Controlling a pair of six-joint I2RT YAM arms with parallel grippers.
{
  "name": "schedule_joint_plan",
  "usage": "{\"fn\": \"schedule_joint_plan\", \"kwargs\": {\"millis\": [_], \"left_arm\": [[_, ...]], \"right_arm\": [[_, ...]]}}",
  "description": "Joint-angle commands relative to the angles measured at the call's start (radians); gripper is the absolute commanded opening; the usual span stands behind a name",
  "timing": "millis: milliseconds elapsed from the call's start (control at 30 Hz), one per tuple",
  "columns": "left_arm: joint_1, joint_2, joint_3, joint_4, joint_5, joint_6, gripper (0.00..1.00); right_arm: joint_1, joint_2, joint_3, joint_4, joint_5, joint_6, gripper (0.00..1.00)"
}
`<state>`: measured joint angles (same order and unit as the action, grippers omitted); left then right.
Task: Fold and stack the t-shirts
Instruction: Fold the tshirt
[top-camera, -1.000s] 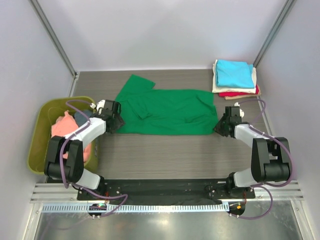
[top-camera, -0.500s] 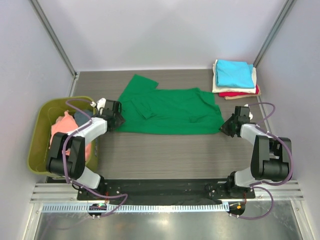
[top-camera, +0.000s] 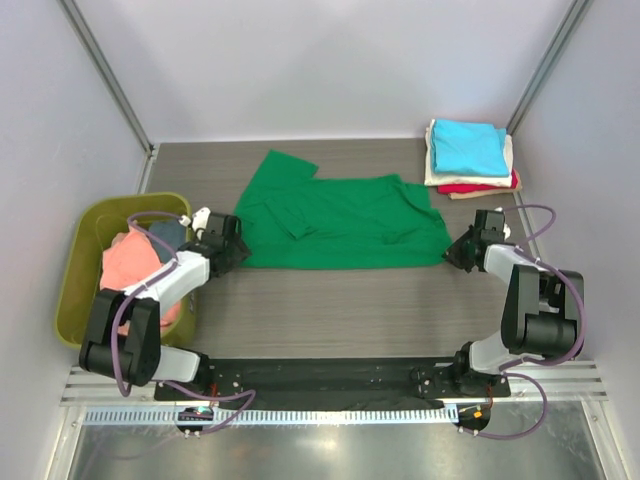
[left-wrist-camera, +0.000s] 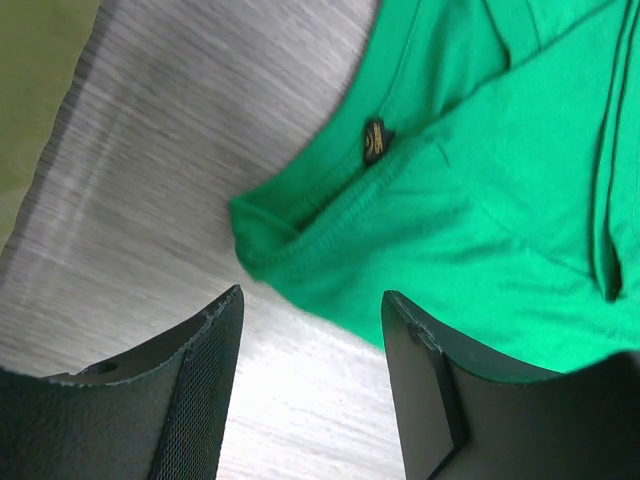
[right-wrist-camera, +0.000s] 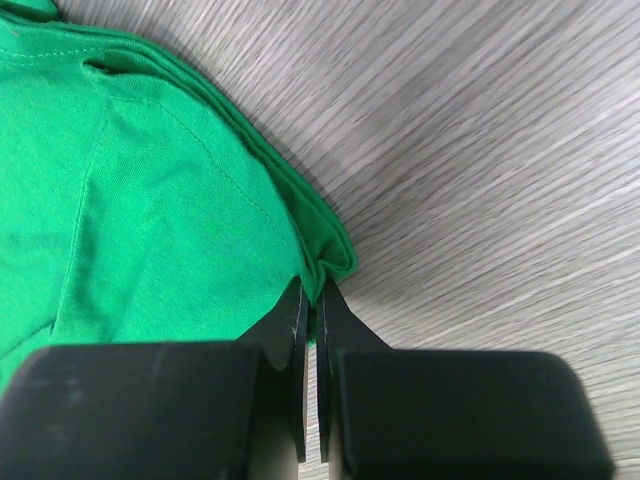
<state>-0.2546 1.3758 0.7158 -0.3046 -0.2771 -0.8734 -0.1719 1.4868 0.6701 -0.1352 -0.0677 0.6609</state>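
— Anything different from a second ago?
— Yes: dragged outward by the right gripper (right-wrist-camera: 310, 290), now clamped on a corner of the bright green soft-cloth t-shirt (top-camera: 340, 225).
— And the left gripper (left-wrist-camera: 312, 296)?
— Spread apart, just short of the opposite corner, not touching.
— Hidden?
— Pinched hem, behind the right fingertips.
— Lying how?
— Flat, lengthwise from gripper to gripper, one sleeve pointing away.

Small dark label (left-wrist-camera: 374, 140) bearing a gold mark, sewn at the edge of the green t-shirt (left-wrist-camera: 500, 200), left side of scene; its lettering is too small to read.
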Motion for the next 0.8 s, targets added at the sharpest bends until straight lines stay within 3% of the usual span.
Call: {"fn": "schedule_joint_plan", "kwargs": {"millis": [0, 167, 433, 567, 600, 633, 767], "left_arm": [[0.003, 0.057, -0.047, -0.056, 0.044, -0.072, 0.59], [-0.009, 0.173, -0.018, 0.015, 0.023, -0.059, 0.57], [-0.015, 0.197, -0.012, 0.015, 0.113, -0.065, 0.45], [-0.021, 0.189, -0.038, 0.012, 0.141, -0.076, 0.30], [-0.025, 0.189, -0.044, 0.018, 0.145, -0.072, 0.13], [-0.025, 0.187, -0.044, 0.018, 0.148, -0.069, 0.03], [-0.028, 0.135, -0.009, -0.071, 0.109, -0.047, 0.00]], "right_arm": [[-0.020, 0.006, 0.029, -0.006, 0.011, 0.003, 0.01], [-0.021, 0.015, 0.031, -0.006, -0.001, 0.000, 0.01], [-0.037, 0.001, 0.034, -0.010, -0.003, -0.001, 0.01], [-0.041, 0.001, 0.034, -0.011, -0.009, -0.001, 0.01], [-0.041, 0.001, 0.034, -0.009, -0.009, -0.001, 0.01], [-0.043, 0.001, 0.033, -0.010, -0.011, -0.001, 0.01], [-0.060, -0.022, 0.025, -0.018, -0.006, -0.001, 0.01]]}}
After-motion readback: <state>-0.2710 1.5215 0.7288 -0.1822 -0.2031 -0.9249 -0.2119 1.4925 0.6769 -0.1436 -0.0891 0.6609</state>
